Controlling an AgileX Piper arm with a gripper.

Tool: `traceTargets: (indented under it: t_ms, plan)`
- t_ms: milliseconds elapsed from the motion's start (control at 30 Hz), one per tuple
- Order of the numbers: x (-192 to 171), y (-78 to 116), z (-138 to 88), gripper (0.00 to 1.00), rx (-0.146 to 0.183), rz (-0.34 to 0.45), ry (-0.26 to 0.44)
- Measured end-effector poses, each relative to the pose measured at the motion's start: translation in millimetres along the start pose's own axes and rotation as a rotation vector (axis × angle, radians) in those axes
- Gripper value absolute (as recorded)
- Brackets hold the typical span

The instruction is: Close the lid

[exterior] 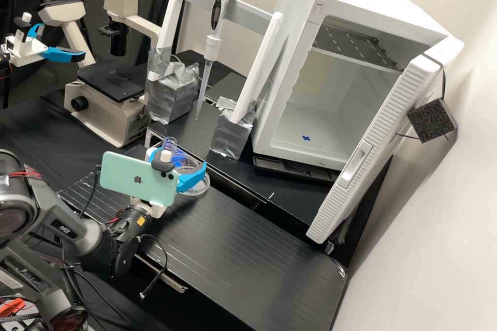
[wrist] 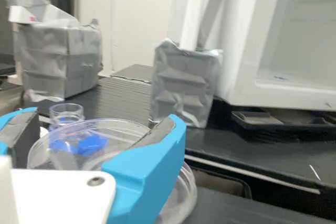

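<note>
1. The black bench (exterior: 248,248) runs beneath the gripper and off to its right, its dark covering finely streaked.
2. Ahead and to the gripper's right stands the boxy white cabinet (exterior: 373,0), smooth-walled, its ribbed door hanging open.
3. Beyond the gripper, two blocks (exterior: 173,93) (exterior: 233,134) wrapped in creased silver tape hold up white uprights.
4. The gripper (wrist: 105,116), white plastic with smooth blue fingers (wrist: 157,156) padded in dull grey, appears closed around the lid, its fingers spread by the width of it.
5. That round, clear, glossy lid (wrist: 118,140) sits between the pads, low over the bench.
6. The dish (wrist: 181,198), clear and round with no long axis, lies just below the gripper, offset toward its right finger. This arm is the nearer; the coming move probably wants a slight rightward shift, then down, keeping the lid level.
7. Just past the lid, ahead and left, stands a small clear ribbed bottle (wrist: 67,113).
8. Bright blue pieces (wrist: 92,143) show through the lid.
</note>
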Motion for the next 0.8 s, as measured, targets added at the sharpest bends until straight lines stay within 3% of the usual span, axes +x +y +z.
traceTargets:
  t_ms: [300,533,800]
  plan:
    - [1.3,0.5,6.3,0.00,0.020,0.018,-0.039]
    - [4.6,-3.1,13.7,0.00,0.003,0.012,-0.080]
    - [5.3,-3.3,17.3,0.00,0.014,0.021,-0.090]
